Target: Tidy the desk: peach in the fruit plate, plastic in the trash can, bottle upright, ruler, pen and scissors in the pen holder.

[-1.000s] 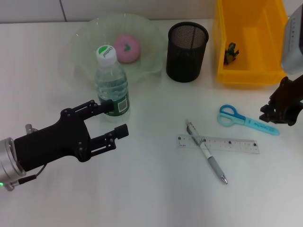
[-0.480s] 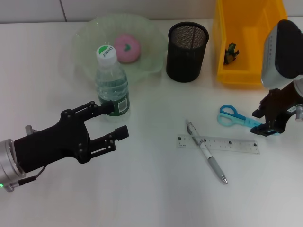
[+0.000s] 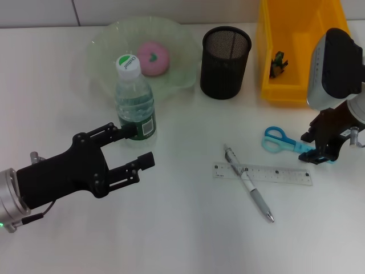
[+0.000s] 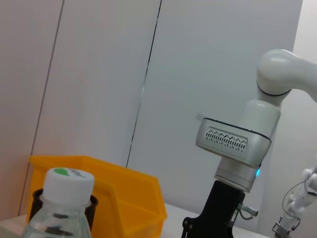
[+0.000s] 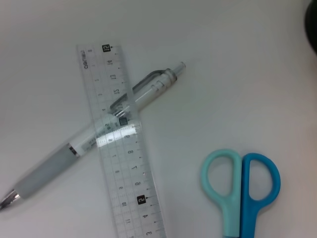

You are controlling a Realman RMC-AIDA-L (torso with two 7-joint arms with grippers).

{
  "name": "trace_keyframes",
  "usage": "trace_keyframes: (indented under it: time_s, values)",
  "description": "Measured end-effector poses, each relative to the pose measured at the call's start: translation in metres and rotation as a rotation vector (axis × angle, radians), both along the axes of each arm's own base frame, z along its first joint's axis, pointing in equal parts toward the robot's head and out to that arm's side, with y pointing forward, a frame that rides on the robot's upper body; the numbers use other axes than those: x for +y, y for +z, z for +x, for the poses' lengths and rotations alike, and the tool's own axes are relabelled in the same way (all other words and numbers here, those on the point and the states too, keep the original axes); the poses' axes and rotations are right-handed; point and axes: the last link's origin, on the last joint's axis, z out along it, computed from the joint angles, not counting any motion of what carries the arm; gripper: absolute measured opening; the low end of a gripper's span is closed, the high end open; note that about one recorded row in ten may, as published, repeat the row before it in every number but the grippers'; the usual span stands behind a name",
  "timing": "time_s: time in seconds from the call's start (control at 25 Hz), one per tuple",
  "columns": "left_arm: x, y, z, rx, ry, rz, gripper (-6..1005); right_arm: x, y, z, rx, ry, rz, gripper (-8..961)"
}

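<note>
The right gripper [image 3: 320, 153] has dropped in over the blade end of the scissors [image 3: 283, 141], just right of the ruler [image 3: 268, 173]; its jaws are part open. The ruler, crossing the pen [image 3: 248, 182], shows centimetre numbers. Left of the ruler, the left gripper [image 3: 132, 147] hasn't budged, jaws wide apart and empty, beside the upright bottle [image 3: 133, 97].

Blue scissors [image 3: 280, 140], pink peach [image 3: 153, 57], yellow bin [image 3: 299, 48], black mesh holder [image 3: 225, 55]
</note>
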Motion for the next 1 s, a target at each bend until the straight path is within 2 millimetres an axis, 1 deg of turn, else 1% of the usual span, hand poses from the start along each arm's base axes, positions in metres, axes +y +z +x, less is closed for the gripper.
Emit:
trace_keyframes:
  time_s: [0.2,0.56,1.0]
  values:
    - [0.0001,-0.0005,0.0000,0.001,0.001,0.001,725,-0.0003,-0.0013,-0.0006,-0.005,-0.002,-0.002,403]
    - [0.0002,-0.0008,-0.0001,0.003,0.001,0.003,725,0.0000,-0.0015,0.0006,-0.008,-0.012,0.007,319]
    - [0.0003,-0.0007,-0.0001,0.003,0.001,0.003,725,-0.0005,-0.0042,0.0033,-0.012,-0.018,0.004,320]
